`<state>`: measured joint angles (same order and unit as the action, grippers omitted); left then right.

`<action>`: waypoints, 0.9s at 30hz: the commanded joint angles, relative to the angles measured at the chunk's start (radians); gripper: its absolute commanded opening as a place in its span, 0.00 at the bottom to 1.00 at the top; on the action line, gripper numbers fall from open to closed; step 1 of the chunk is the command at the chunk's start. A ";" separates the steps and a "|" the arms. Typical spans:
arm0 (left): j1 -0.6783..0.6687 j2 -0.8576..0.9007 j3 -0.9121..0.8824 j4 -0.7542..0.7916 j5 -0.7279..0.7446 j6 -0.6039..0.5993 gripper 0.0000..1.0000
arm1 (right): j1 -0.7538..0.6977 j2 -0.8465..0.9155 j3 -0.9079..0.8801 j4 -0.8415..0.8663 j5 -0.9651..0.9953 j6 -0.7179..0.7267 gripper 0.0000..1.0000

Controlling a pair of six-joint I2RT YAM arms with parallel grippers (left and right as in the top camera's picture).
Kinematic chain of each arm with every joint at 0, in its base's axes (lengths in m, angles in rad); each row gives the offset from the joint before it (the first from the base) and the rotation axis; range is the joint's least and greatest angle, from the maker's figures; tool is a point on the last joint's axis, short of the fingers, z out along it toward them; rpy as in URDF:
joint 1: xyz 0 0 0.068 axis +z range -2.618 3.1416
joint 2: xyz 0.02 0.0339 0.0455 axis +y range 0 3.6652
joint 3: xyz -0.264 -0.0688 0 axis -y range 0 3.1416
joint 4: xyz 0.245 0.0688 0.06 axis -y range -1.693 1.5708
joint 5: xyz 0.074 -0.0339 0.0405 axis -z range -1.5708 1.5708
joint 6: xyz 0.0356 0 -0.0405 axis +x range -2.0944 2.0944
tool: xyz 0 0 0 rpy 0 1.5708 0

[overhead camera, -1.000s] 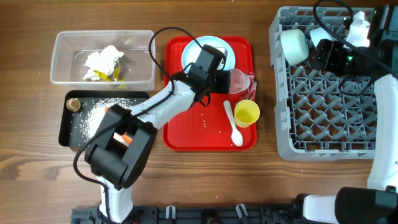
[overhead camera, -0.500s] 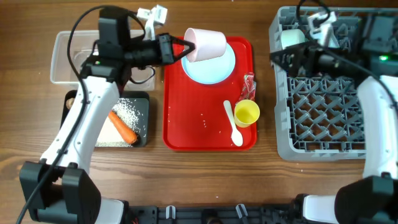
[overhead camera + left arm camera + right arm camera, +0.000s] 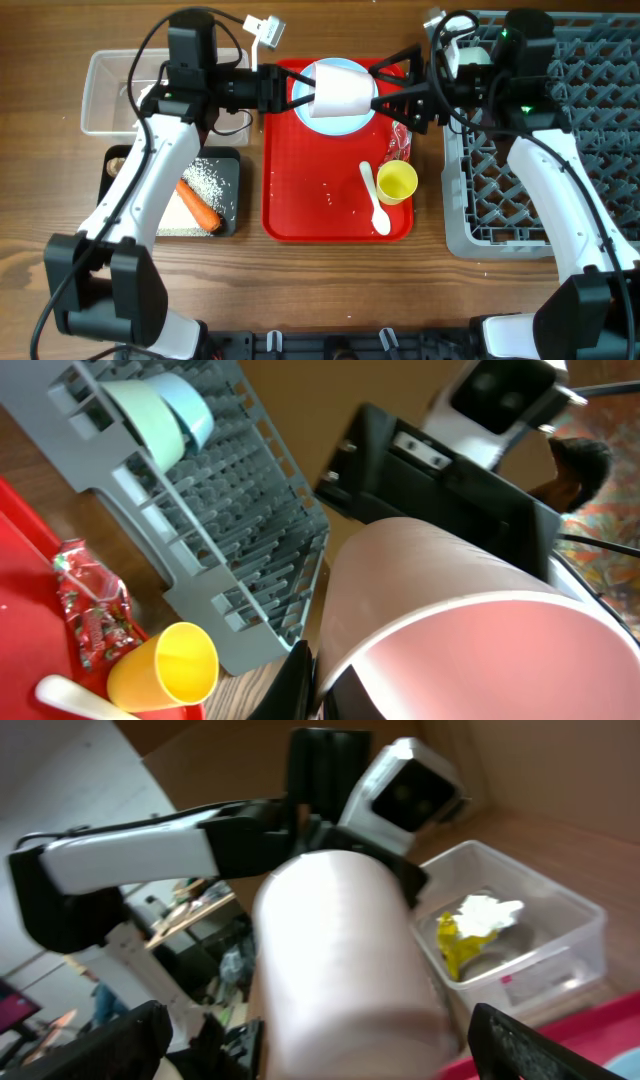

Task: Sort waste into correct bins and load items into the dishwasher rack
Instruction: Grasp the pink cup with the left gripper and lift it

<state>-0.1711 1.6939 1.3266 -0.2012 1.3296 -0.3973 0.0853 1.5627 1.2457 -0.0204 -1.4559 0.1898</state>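
Note:
My left gripper (image 3: 300, 95) is shut on the rim of the pink cup (image 3: 342, 95) and holds it on its side above the pale blue plate (image 3: 345, 122) on the red tray. My right gripper (image 3: 388, 90) is open, with one finger on each side of the cup's closed end, not closed on it. In the right wrist view the pink cup (image 3: 340, 950) fills the space between the open fingers (image 3: 330, 1045). In the left wrist view the cup (image 3: 470, 620) is pinched at its rim by my left gripper (image 3: 322, 682). The yellow cup (image 3: 397, 182) and white spoon (image 3: 376, 200) lie on the tray.
The red tray (image 3: 300, 200) also holds a red wrapper (image 3: 398, 140). The black tray (image 3: 232, 190) holds rice and a carrot (image 3: 200, 205). The clear tub (image 3: 560, 950) holds tissue (image 3: 485, 910) and a yellow wrapper. The grey rack (image 3: 540, 170) with two bowls (image 3: 160, 420) stands at the right.
My right arm has swung left from the rack, and its open jaws now straddle the pink cup. My left gripper has carried the cup up and slightly left over the plate.

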 commanded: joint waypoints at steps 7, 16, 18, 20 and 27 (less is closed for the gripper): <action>-0.005 0.013 0.001 0.140 0.050 -0.072 0.04 | 0.055 0.037 0.009 -0.003 -0.034 -0.033 0.97; -0.010 0.013 0.001 0.148 0.050 -0.082 0.04 | 0.079 0.083 0.009 0.008 -0.045 -0.032 0.77; -0.030 0.013 0.001 0.149 0.042 -0.082 0.04 | 0.086 0.083 0.009 0.009 -0.045 -0.031 0.77; -0.041 0.013 0.001 0.149 0.027 -0.082 0.04 | 0.089 0.083 0.009 0.009 -0.045 -0.030 0.74; -0.042 0.013 0.001 0.144 0.000 -0.080 0.04 | 0.089 0.083 0.009 0.008 -0.045 -0.030 0.51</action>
<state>-0.2050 1.7039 1.3254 -0.0521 1.3476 -0.4732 0.1677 1.6367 1.2461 -0.0208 -1.4887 0.1825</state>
